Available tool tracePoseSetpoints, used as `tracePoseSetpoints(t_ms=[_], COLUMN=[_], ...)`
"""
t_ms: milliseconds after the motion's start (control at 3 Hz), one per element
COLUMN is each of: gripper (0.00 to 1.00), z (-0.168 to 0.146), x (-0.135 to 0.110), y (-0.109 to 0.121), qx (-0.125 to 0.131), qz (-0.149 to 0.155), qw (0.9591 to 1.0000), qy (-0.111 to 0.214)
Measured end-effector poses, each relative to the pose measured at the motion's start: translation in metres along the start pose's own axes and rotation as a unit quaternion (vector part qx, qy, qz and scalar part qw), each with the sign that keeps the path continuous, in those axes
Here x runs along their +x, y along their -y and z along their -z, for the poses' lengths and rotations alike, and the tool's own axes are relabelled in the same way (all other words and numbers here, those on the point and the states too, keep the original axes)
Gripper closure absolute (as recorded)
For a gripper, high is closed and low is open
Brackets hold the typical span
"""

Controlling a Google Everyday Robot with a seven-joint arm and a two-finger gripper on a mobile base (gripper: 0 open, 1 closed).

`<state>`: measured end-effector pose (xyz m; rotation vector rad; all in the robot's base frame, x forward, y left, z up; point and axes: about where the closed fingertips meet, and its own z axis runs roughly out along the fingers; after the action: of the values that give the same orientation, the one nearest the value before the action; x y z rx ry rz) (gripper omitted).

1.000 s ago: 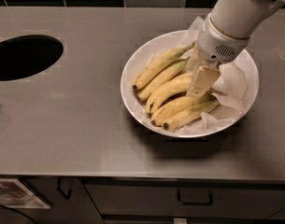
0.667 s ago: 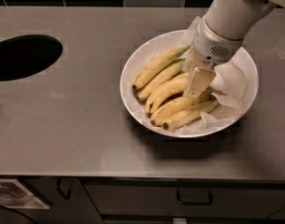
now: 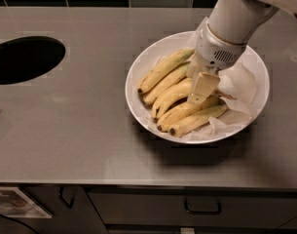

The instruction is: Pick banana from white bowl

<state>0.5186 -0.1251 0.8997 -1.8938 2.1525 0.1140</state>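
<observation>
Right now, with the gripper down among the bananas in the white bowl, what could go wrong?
1. The gripper sits low over the banana, which touches its neighbours; one may be dragged along.
2. The crinkled paper beside it could get caught and lift.
3. The white bowl might slide on the smooth counter.

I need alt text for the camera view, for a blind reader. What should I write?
A robot arm's gripper is down among bananas in a white bowl on a grey counter, with a dark round hole at left.
</observation>
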Motion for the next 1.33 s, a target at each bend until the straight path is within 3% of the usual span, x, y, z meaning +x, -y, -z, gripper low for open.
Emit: tracePoseSetpoints(t_ms=[667, 1000, 1333], gripper=[0.95, 1.00, 1.00], z=[-0.004, 0.008, 0.034], x=[-0.002, 0.000, 0.003], y=[-0.001, -0.004, -0.012], qx=[-0.007, 0.007, 0.039], qz=[0.004, 0.010, 0.030], qw=[1.0000, 0.9996, 0.9955], qy=[0.000, 0.025, 0.081])
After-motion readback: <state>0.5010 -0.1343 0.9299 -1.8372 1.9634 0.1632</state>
